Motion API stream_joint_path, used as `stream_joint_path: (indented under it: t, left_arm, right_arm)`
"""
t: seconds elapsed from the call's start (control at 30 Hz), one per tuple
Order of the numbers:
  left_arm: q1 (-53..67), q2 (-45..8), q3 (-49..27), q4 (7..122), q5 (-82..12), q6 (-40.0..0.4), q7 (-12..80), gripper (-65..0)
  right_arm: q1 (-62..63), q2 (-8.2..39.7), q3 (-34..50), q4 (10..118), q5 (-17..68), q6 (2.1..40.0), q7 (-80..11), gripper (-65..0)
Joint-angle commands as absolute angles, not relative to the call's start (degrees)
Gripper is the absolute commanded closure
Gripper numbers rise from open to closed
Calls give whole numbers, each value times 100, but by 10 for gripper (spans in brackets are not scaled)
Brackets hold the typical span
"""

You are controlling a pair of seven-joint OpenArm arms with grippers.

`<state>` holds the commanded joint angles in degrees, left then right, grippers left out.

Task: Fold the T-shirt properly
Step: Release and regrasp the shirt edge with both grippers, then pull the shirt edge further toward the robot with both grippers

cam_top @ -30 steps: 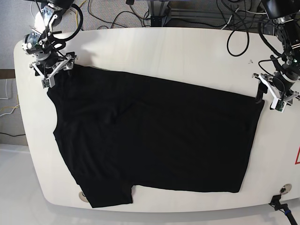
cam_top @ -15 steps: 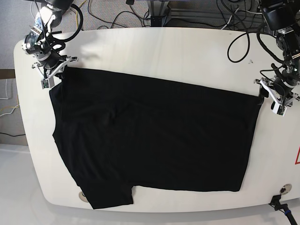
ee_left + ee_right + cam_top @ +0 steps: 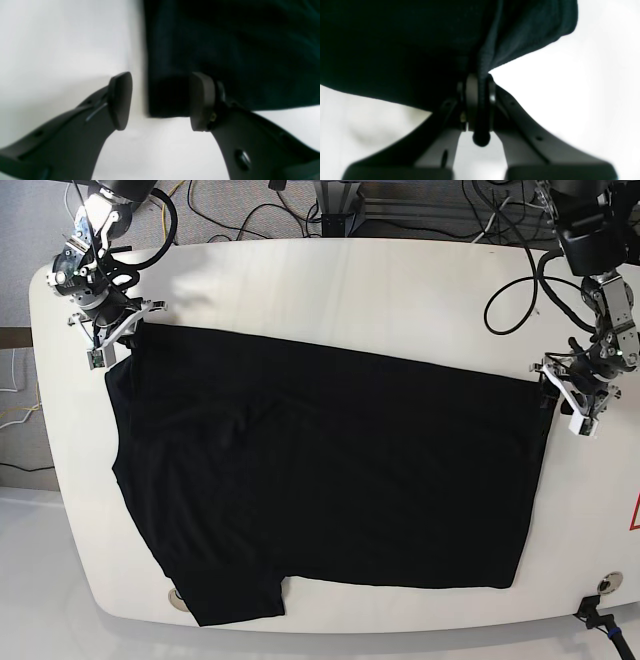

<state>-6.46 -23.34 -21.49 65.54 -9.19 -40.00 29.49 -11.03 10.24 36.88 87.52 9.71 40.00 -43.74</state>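
Black T-shirt (image 3: 320,470) lies flat and unfolded on the white surface (image 3: 350,280), right fingers (image 3: 492,95) clamped on one corner, left fingers (image 3: 120,100) apart around another, so all folding is left.

T-shirt (image 3: 330,470): large, plain black, short-sleeved, spread flat over most of the surface with its length running left to right. One sleeve reaches almost to the near edge toward the near-left corner. The far-left corner of the cloth lies near the surface's far-left corner; the straight hem runs along the right side, short of the right edge.
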Motion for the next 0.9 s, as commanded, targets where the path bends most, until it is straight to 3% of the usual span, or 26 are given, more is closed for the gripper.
stream_joint_path:
  t: [0.27, 0.4, 0.47, 0.7, 0.9]
  left_arm:
    - [-620, -2325, -2141, 6448, -910, -4000, 2949, -325]
    - [-558, -2325, -2149, 6448, -910, -4000, 2941, -91]
    - [-558, -2325, -2149, 6448, -910, -4000, 2941, -31]
    - [-321, -2334, -2167, 6527, -901, -4000, 2958, -26]
    - [708, -2343, -2299, 7565, -901, -4000, 2976, -27]
  right_arm:
    - [-1103, 1024, 3688, 8752, 971, 4000, -4374, 0]
    - [-1103, 1015, 3688, 8752, 971, 4000, -4374, 0]
    - [-1103, 1015, 3688, 8752, 971, 4000, -4374, 0]
    - [-1165, 1007, 3688, 8778, 971, 4000, -4382, 0]
    - [-1727, 1007, 3688, 9288, 980, 4000, -4400, 0]
